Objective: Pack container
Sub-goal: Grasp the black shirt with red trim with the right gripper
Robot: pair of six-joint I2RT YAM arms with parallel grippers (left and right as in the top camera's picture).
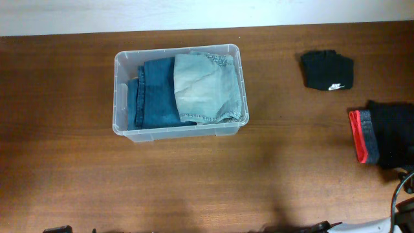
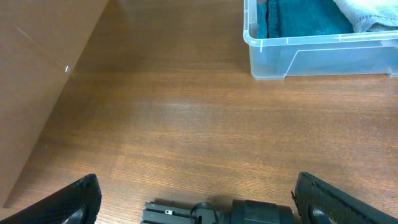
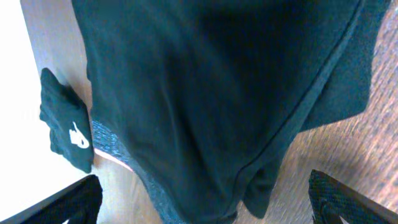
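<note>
The clear plastic container (image 1: 120,97) stands left of centre on the wooden table. Inside it lie folded dark blue jeans (image 1: 155,94) and a lighter, washed denim piece (image 1: 204,87). In the left wrist view the container's near wall (image 2: 311,59) is at the upper right, well beyond my left gripper (image 2: 198,180), which is open over bare wood. My right gripper (image 3: 204,186) is open just above a black garment (image 3: 205,81), its fingers spread to either side of the cloth without closing on it.
The black garment (image 1: 388,133), with a red and grey band, lies at the table's right edge. A small folded black item with a white logo (image 1: 327,70) sits behind it. The right arm's cable (image 1: 396,200) shows at the bottom right corner.
</note>
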